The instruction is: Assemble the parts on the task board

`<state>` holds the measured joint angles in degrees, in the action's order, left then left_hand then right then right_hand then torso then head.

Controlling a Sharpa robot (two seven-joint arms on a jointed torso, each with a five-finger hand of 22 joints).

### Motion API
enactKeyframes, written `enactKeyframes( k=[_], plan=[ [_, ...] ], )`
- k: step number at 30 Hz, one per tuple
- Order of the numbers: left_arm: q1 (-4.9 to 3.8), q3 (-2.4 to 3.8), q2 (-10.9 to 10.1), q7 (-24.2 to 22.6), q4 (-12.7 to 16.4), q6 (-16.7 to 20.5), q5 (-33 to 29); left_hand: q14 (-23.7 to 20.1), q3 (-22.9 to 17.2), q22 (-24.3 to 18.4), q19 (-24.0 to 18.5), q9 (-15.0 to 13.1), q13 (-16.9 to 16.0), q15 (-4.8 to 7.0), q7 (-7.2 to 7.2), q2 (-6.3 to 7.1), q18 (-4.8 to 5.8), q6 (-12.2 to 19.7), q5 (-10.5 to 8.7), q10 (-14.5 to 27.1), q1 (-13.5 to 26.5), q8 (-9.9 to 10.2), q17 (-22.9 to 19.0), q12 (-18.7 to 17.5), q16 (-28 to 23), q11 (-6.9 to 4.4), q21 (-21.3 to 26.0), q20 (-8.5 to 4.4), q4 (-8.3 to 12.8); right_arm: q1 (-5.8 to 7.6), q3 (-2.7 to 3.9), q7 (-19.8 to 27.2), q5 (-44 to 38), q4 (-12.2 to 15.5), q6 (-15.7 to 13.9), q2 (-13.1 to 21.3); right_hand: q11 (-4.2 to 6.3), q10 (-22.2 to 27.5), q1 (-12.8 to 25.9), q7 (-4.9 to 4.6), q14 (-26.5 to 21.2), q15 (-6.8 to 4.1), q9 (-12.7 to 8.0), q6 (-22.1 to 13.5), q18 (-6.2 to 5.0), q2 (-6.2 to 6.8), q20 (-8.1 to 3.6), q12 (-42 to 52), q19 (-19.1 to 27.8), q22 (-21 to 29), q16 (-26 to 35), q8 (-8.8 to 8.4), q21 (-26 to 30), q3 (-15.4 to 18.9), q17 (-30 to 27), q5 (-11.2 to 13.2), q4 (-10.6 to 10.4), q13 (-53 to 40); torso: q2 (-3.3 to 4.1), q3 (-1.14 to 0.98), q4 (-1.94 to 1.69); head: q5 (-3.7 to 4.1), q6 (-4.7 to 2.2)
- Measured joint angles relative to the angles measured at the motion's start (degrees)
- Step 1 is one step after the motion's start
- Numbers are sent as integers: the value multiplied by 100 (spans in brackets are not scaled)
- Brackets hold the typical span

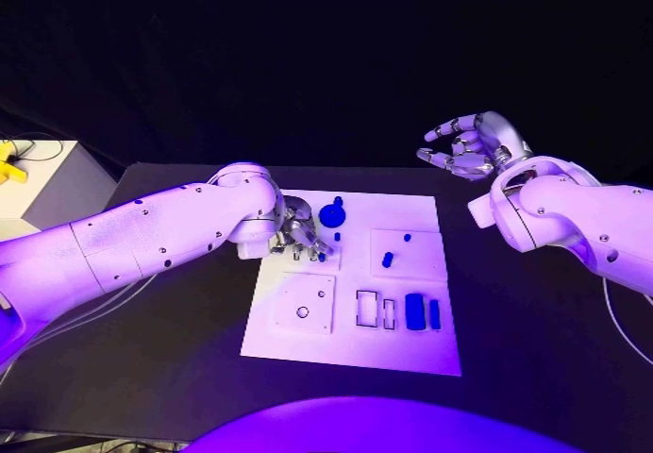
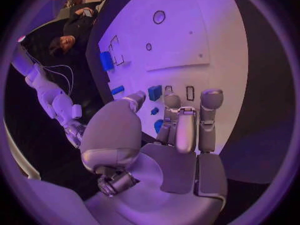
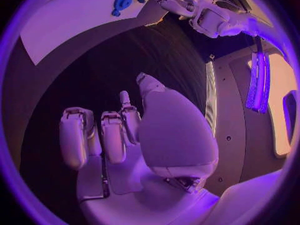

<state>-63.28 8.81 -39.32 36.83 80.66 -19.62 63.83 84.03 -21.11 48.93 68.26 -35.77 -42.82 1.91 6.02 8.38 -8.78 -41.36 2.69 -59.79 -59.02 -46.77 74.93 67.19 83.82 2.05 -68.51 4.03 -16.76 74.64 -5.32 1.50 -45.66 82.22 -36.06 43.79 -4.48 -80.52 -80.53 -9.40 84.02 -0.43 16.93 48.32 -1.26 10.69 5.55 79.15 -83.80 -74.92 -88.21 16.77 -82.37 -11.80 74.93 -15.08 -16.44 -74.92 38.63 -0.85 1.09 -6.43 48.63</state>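
Left robot hand [image 1: 299, 236] hovers empty, fingers apart, over task board [image 1: 409, 351] by round blue part [image 1: 332, 214]; pick step, next lower and pinch. Right robot hand [image 1: 472, 146] idle, spread.

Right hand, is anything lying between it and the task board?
No. In the head view the right hand hovers off the far right corner of the task board, and only bare black table lies between them.
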Motion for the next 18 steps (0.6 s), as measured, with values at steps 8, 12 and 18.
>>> enactKeyframes(
  k=[8,12,18],
  plan=[
    [-1,0,3,-15,2,-4,-2,-20,-119,-34,-29,-55,33,-20,0,-257,0,0,0,52,-258,33,0,0,0,11,0,29,11,-2,-1,-39,-51,-23,41,-31,0,0,39,-9,0,0,0,-9,0,-7,0,0,0,1,0,0,28,0,0,27,0,1,-2,0,-1,9,19],
    [-2,0,9,-27,7,0,-29,-20,-215,-33,-29,-90,33,-20,0,-279,0,0,0,52,-370,33,0,0,0,11,0,29,8,-4,-1,-76,-89,-28,79,-50,0,0,70,-9,0,0,0,-9,0,-38,0,0,0,1,24,0,50,0,-1,83,0,1,-2,0,-1,13,26],
    [-2,2,12,-46,9,5,-120,-20,-334,-58,-50,-155,69,-20,-10,-295,0,-53,0,113,-462,-6,0,-25,0,-10,0,50,16,-8,-2,-149,-136,-43,163,-86,-20,20,84,-9,0,0,1,-9,0,-52,0,0,0,1,24,0,85,0,-1,133,0,1,-2,0,-4,4,47]
  ],
)
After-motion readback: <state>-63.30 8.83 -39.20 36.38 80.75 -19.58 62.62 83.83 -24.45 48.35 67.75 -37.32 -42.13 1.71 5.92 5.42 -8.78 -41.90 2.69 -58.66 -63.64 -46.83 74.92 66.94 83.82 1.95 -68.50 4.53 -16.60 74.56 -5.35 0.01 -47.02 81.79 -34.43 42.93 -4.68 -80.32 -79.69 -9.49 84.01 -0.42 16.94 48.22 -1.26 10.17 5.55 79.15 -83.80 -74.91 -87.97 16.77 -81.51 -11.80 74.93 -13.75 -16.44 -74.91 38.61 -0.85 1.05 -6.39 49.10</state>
